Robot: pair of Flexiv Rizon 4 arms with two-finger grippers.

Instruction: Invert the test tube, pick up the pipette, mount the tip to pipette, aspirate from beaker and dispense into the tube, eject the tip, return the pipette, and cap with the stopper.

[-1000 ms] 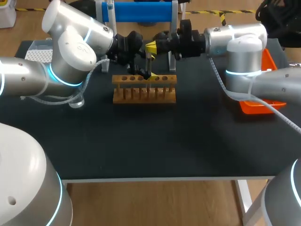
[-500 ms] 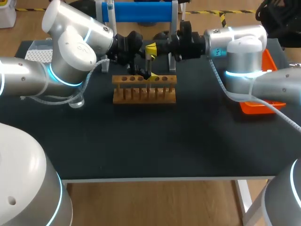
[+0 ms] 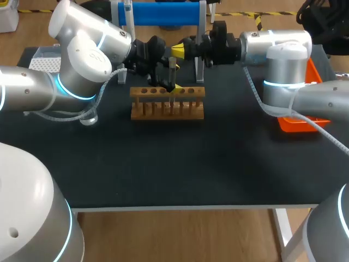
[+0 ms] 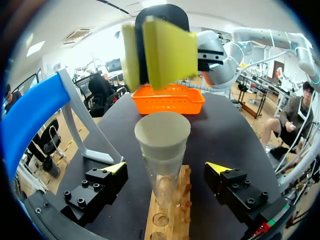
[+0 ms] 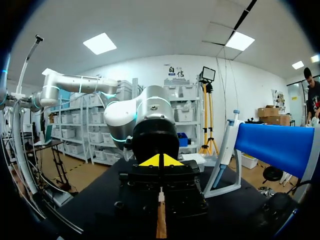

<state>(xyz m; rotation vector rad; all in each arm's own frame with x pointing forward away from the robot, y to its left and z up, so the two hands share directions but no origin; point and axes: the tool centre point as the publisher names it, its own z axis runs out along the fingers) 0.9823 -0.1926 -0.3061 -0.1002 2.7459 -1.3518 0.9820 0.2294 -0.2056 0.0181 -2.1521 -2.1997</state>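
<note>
Here, the test tube [image 4: 161,186] stands upright, stopper [image 4: 162,136] up, inside wide-open left end effector [image 4: 167,168].

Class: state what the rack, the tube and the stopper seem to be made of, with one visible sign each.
Rack: wood, probably unvarnished; light brown, matt, with drilled holes. Tube: clear glass or plastic, cannot tell which; the rack shows through it. Stopper: likely rubber or cork; opaque, cream, matt.

rack [image 3: 167,111]: bare wood, matt | test tube [image 4: 162,187]: clear, glossy | stopper [image 4: 162,137]: pale, smooth, matt | bench [image 3: 163,164]: black, matt
</note>
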